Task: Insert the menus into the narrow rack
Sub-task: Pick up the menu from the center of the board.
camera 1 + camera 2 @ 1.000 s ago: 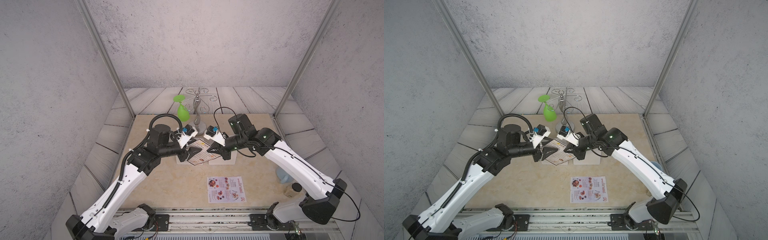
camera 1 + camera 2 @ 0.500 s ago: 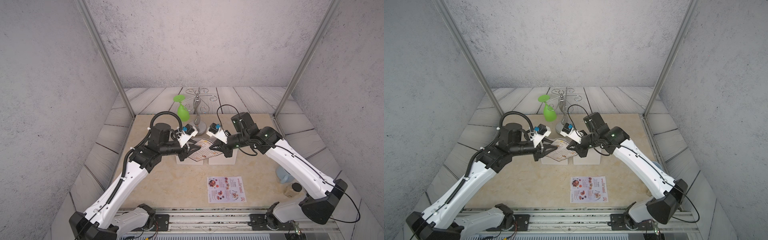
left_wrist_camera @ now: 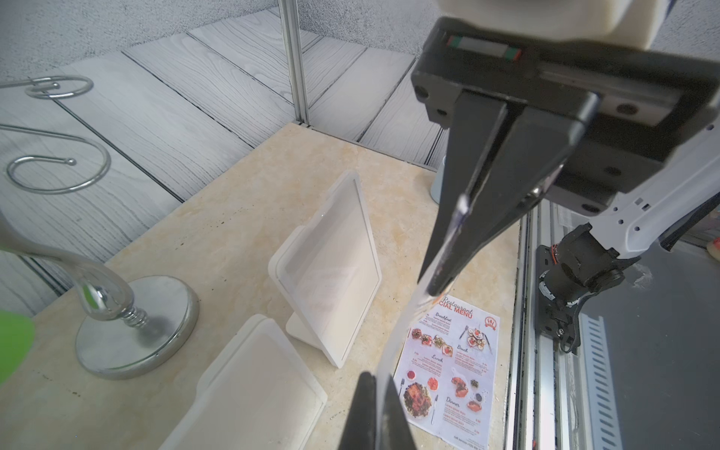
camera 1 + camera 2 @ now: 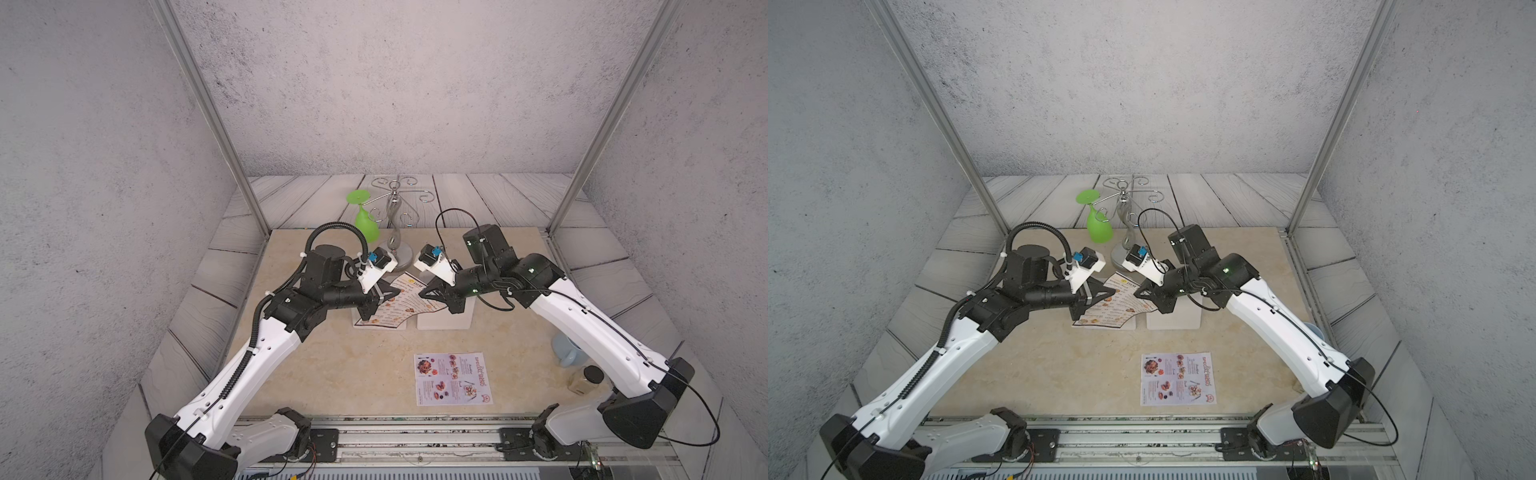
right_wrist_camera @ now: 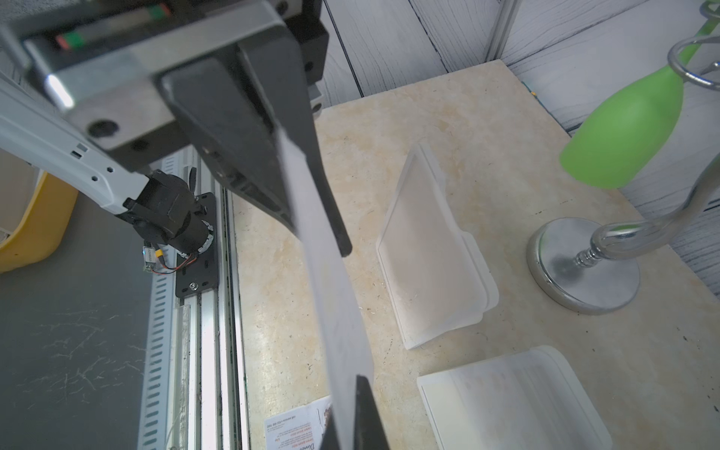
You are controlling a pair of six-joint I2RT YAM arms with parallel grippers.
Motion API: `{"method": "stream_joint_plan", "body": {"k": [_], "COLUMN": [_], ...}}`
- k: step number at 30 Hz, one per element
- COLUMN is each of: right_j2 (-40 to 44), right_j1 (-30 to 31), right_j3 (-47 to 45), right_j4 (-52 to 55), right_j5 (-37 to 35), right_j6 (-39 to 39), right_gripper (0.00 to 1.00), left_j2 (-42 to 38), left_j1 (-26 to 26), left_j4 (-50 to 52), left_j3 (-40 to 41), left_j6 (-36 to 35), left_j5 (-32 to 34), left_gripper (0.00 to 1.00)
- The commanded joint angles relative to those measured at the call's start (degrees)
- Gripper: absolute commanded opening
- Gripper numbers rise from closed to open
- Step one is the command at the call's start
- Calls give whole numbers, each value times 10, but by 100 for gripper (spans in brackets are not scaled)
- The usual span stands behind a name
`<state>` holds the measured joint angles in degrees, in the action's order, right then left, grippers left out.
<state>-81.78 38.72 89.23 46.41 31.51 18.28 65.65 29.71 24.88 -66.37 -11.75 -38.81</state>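
Note:
The white, dark-bordered menu hangs slightly bowed in the air between both arms, above the two white racks. My left gripper is shut on its left edge, and my right gripper is shut on its right edge. In the wrist views the sheet shows edge-on. One rack stands upright, and a second stands beside it. The pale lilac menu lies flat near the table's front edge.
A chrome stand with curled hooks stands behind the racks, a green glass hanging upside down from it. A pale blue mug and a small jar sit at the table's right edge under the right arm.
My left gripper has shut on the menu's left edge. The right gripper has drawn back a little to the right with the sheet, which now spans both grippers.

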Motion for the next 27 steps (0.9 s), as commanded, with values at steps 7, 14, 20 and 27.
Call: {"method": "stream_joint_plan", "body": {"k": [7,14,20,27], "right_j2": [15,49,98,122], "right_j1": [-10,-43,-56,-60], "right_j3": [-12,-22,-77,-146], "right_j4": [-92,-142,-187,-247], "right_j5": [-44,-84,-74,-31], "right_j6": [-79,-144,-145,-157], "right_gripper": [18,46,52,58], "left_j2": [-24,-40,-38,-44], "left_j1": [-8,-15,-23,-33], "left_j4": [-39,-40,-54,-63], "left_j3": [13,5,-10,-41], "left_j6": [30,82,116,154], "left_j5": [8,18,29,31], "left_gripper": [0,0,0,0]}}
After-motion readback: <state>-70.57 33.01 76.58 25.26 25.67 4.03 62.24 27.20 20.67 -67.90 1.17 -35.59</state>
